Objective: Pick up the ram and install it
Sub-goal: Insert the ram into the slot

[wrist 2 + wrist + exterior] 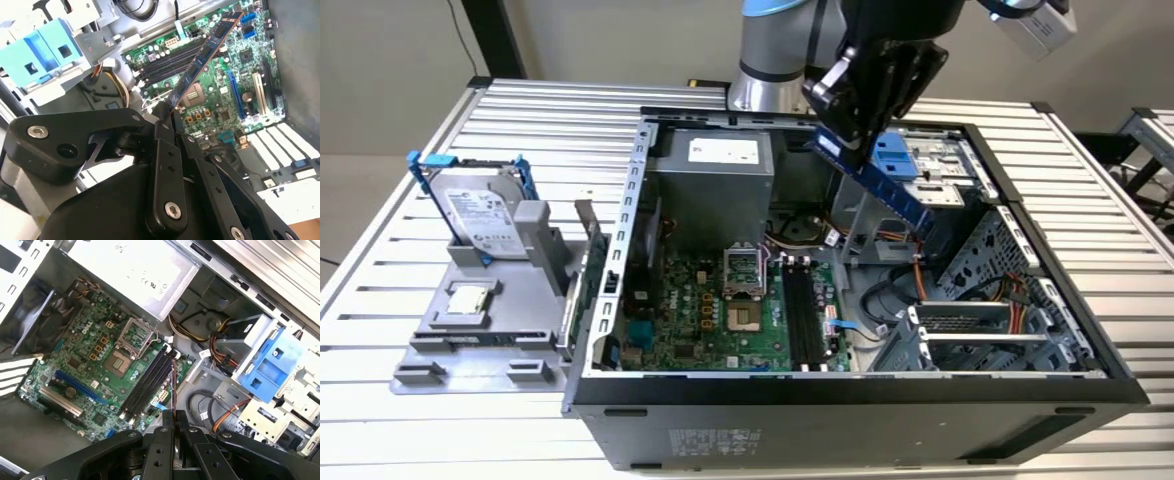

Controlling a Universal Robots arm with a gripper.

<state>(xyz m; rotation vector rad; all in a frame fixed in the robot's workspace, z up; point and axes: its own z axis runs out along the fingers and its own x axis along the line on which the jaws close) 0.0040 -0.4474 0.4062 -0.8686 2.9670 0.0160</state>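
Fingers (162, 165) of the gripper (167, 112) pinched the ram (202, 57) above the open case (854, 392) containing the motherboard (720, 320).

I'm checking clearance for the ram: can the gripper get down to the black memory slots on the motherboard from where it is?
Probably yes. The gripper, shut on the ram, hangs above the open case, and the memory slots lie uncovered, with cables off to one side.

Bright, even light, pale glare on the slatted table (380, 300), soft shadow inside the computer case (854, 405), the gripper (173, 419) near-black.
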